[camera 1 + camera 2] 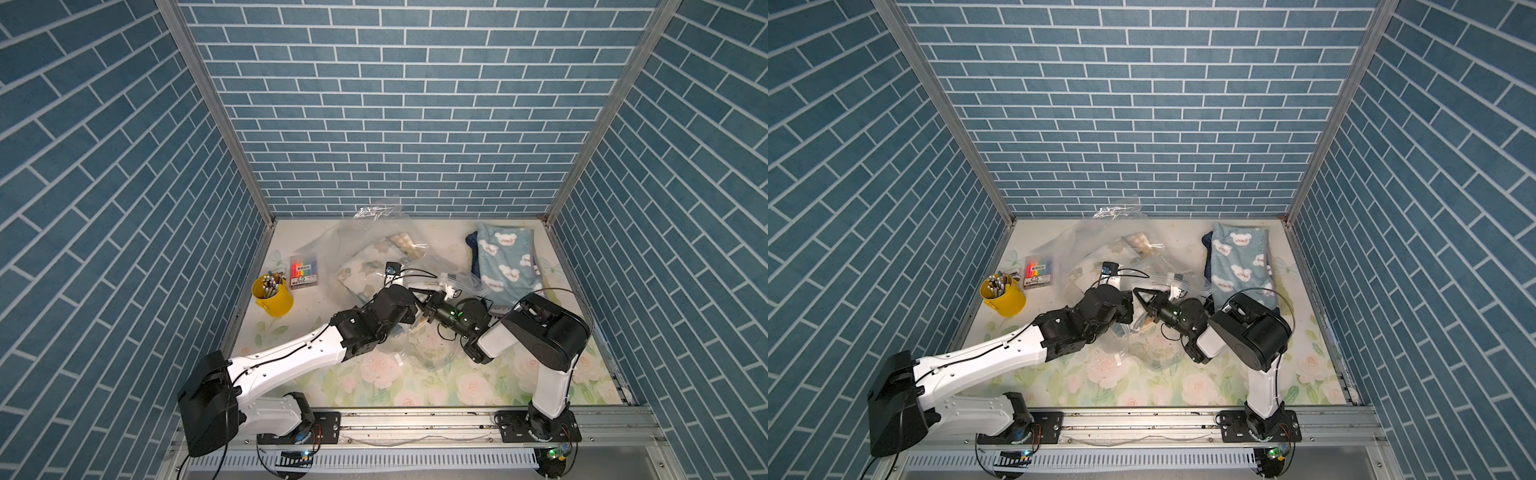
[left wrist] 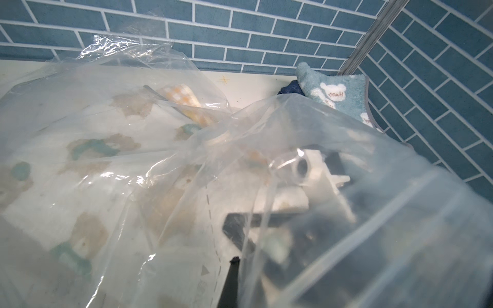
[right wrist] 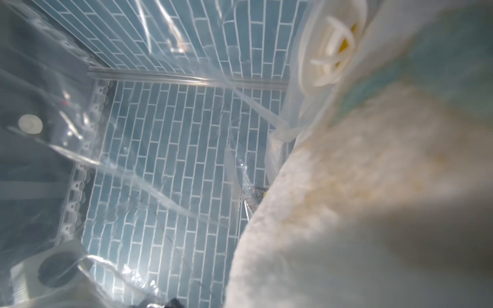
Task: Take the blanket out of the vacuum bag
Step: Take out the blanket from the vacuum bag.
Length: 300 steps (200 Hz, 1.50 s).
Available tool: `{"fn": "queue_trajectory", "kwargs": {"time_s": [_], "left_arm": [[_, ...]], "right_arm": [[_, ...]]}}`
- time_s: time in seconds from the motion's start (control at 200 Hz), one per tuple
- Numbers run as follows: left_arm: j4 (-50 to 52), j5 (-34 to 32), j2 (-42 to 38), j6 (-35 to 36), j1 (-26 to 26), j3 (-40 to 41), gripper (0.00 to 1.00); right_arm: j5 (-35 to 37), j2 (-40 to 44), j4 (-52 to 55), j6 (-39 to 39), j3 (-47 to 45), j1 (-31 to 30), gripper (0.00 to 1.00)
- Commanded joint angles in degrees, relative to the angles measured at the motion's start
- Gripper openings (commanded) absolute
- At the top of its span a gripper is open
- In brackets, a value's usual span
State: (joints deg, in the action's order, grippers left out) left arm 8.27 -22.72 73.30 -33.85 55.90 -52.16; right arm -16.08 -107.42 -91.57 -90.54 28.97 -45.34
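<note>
The vacuum bag [image 1: 357,243] [image 1: 1090,245], crinkly clear plastic, lies mid-table and rises toward the back wall. Inside it is the blanket [image 1: 365,266] [image 1: 1096,266], cream with beige and teal patches. Both arms reach in from the front and meet at the bag's near side. My left gripper [image 2: 237,261] [image 1: 398,280] is shut on a fold of the bag's film. My right gripper [image 1: 411,290] [image 1: 1136,291] points left into the bag and is shut. In the right wrist view the blanket [image 3: 360,200] covers its jaws. The white valve cap [image 3: 333,50] shows beyond.
A yellow bucket of pens [image 1: 272,297] and a marker pack [image 1: 303,270] sit at the left. A folded light-blue bear-print blanket [image 1: 507,262] lies on dark blue cloth at the back right. Blue brick walls close three sides.
</note>
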Motion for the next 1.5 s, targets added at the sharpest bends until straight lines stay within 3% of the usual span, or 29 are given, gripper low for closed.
{"fn": "queue_trajectory", "kwargs": {"time_s": [0.0, 0.455, 0.67, 0.91, 1.08, 1.315, 1.495], "left_arm": [[0.17, -3.58, 0.51, -0.33, 0.06, -0.88, 0.05], [-0.4, -6.47, -0.7, -1.67, -0.07, 1.46, 0.05], [-1.19, -7.23, -0.26, -2.33, -0.18, 1.78, 0.05], [-2.63, -8.04, -0.3, -4.89, -0.58, 3.2, 0.05], [-4.12, -7.2, 0.51, -6.12, -0.62, 3.4, 0.05], [-4.1, -6.35, 0.02, -5.81, -0.57, 3.63, 0.05], [-3.63, -7.22, 0.61, -5.68, -0.58, 3.75, 0.05]], "right_arm": [[-1.5, 3.67, -1.39, 2.19, -1.4, -0.65, 0.0], [-1.7, 20.26, 5.74, 6.44, -10.27, -1.23, 0.0], [-1.73, 39.57, 24.46, 13.63, -11.5, -1.4, 0.0], [0.27, 56.38, 48.7, 21.56, -2.13, -1.07, 0.0], [-0.81, 56.38, 51.59, 22.25, 0.06, -1.04, 0.0], [0.53, 50.14, 40.07, 18.32, -13.44, -0.91, 0.0], [1.34, 41.08, 33.52, 19.53, -17.28, -0.97, 0.0]]}}
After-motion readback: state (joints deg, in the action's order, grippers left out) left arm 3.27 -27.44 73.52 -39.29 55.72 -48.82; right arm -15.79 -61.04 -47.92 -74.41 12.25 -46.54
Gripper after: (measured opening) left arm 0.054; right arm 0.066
